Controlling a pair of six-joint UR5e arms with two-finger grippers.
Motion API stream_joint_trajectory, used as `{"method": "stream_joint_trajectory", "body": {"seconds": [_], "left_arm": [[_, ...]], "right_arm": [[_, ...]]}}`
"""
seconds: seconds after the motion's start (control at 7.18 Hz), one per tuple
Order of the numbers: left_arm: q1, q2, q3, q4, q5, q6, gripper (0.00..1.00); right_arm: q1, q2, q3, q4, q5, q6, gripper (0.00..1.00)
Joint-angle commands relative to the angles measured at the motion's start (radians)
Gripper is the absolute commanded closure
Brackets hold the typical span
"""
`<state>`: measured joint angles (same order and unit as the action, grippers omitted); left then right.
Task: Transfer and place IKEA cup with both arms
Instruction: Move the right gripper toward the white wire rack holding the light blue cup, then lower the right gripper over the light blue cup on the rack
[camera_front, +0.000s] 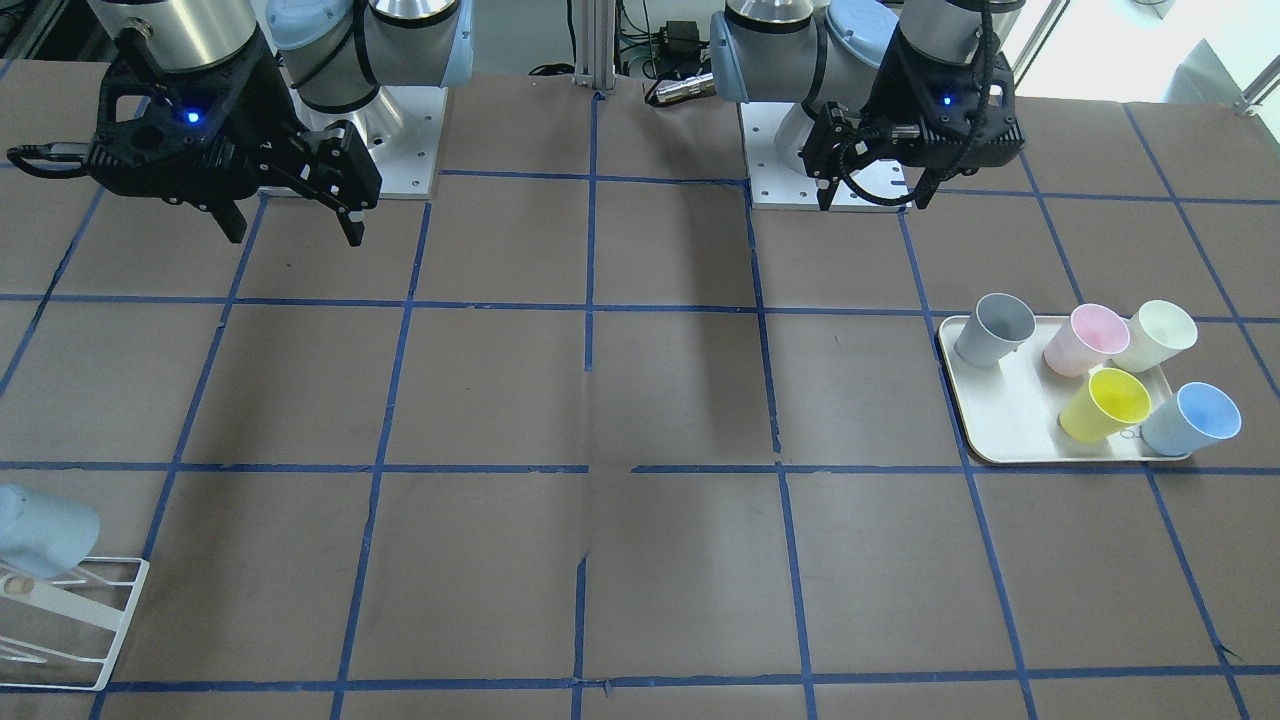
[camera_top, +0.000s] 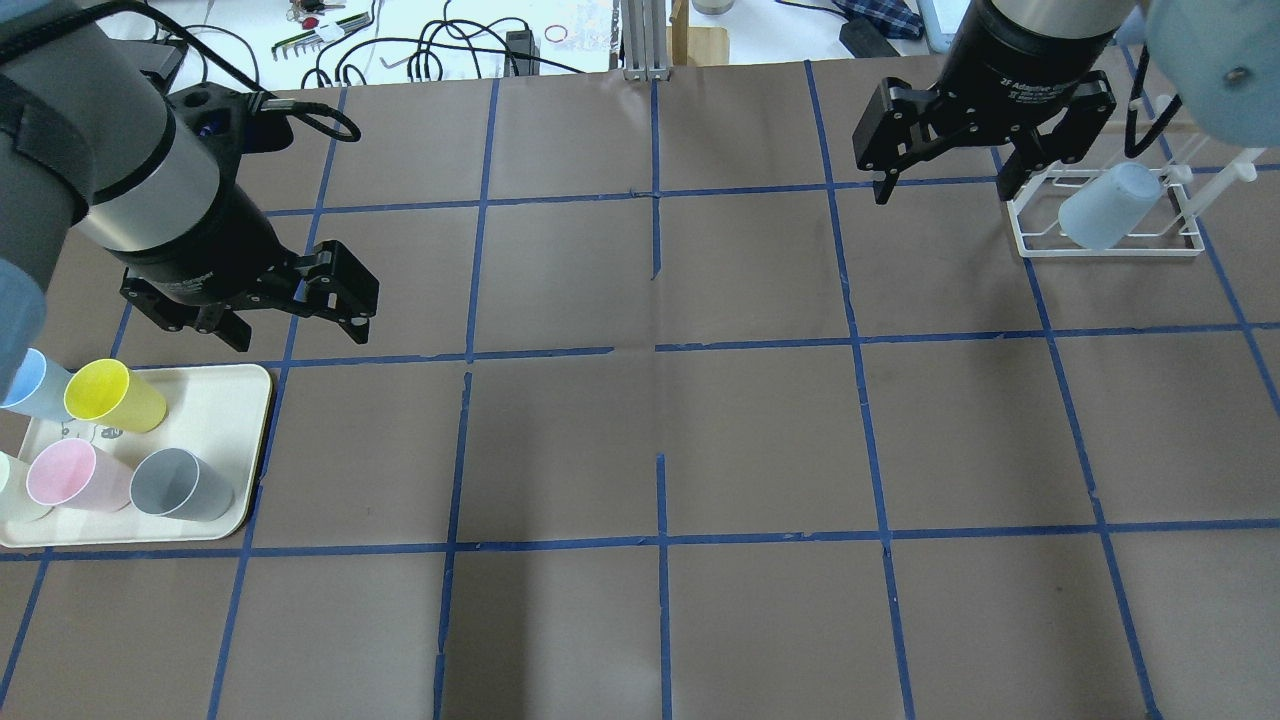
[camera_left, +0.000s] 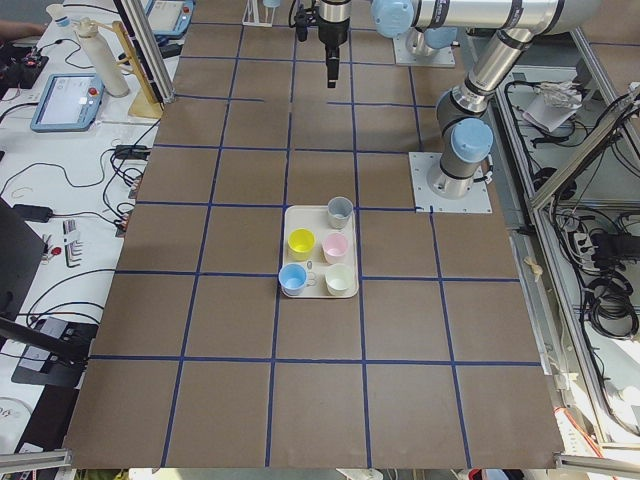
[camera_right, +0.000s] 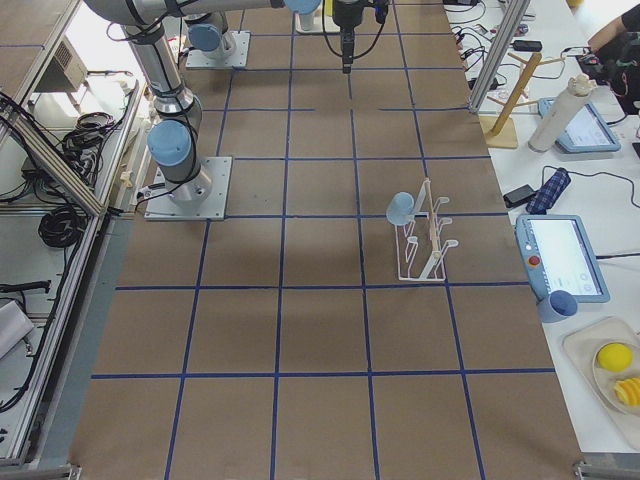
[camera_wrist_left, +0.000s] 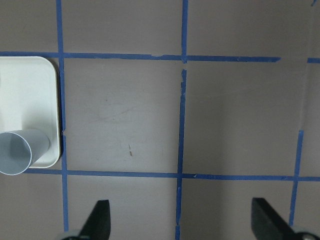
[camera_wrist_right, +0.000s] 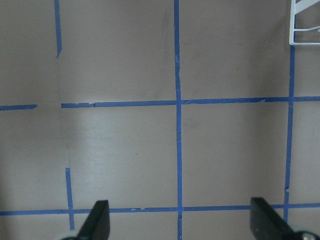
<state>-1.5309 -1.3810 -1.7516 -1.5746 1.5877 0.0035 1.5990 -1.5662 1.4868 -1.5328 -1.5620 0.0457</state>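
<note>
Left tool and right tool hover spread (both raised) over the taped bench; pale-blue cup seemingly on rack.

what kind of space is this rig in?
Likely a robotics lab: left arm and right arm bolted to a table gridded in blue tape, with a teach pendant and cables on a side bench.

Table: matt brown paper, blue tape lines. IKEA cup: smooth matt plastic. Rack: white wire.

6 cups, 1 tray, 1 rack
</note>
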Motion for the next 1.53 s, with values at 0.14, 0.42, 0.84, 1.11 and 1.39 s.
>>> {"method": "stream_joint_trajectory", "body": {"seconds": [0.14, 0.42, 0.84, 1.11, 1.39], "left_arm": [[0.000, 0.002, 0.000, -0.001, 0.000, 0.001, 0.00], [0.000, 0.000, 0.000, 0.001, -0.002, 0.001, 0.00], [0.000, 0.000, 0.000, -0.001, -0.002, 0.001, 0.00], [0.000, 0.002, 0.001, -0.001, 0.000, 0.001, 0.00], [0.000, 0.000, 0.000, -0.001, -0.002, 0.001, 0.00]], "right_arm": [[-0.017, 0.002, -0.003, -0.012, -0.004, -0.016, 0.00], [-0.153, 0.000, -0.016, -0.012, 0.010, -0.079, 0.00], [-0.328, 0.059, -0.060, -0.052, 0.014, -0.255, 0.00], [-0.347, 0.107, -0.036, -0.099, 0.002, -0.305, 0.00], [-0.361, 0.188, -0.031, -0.182, 0.000, -0.370, 0.00]]}}
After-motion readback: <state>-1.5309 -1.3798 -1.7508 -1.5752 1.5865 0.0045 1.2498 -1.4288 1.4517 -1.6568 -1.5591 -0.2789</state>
